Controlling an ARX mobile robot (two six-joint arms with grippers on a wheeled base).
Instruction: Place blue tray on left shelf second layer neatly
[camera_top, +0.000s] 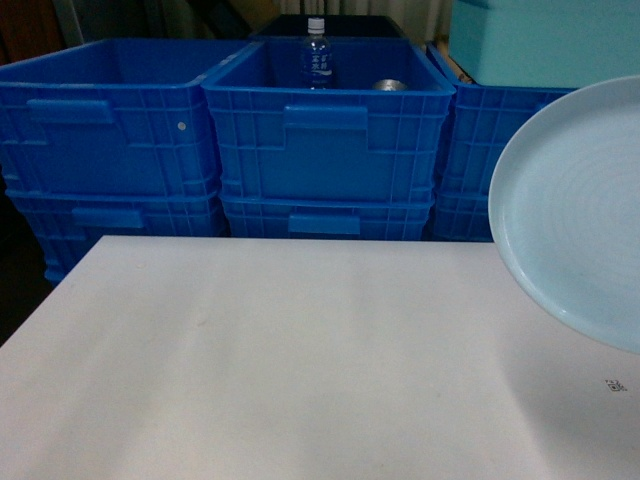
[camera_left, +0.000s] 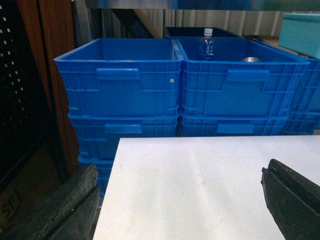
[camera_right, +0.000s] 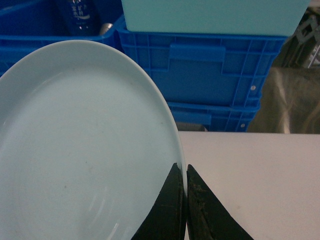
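Observation:
The blue tray (camera_top: 580, 210) is a pale sky-blue shallow dish, held up tilted at the right edge of the head view above the white table (camera_top: 280, 360). In the right wrist view the blue tray (camera_right: 85, 150) fills the left half, and my right gripper (camera_right: 184, 172) is shut on its rim, one black finger on each face. My left gripper (camera_left: 180, 200) hangs open over the white table's left part (camera_left: 200, 185), nothing between its fingers (camera_left: 70, 205). The left shelf second layer is out of view.
Blue ribbed crates (camera_top: 325, 130) are stacked in a row behind the table. The middle top crate holds a water bottle (camera_top: 316, 55) and a metal can (camera_top: 391, 85). A turquoise box (camera_top: 540, 40) sits on the right crates. A brown panel (camera_left: 45, 75) stands left.

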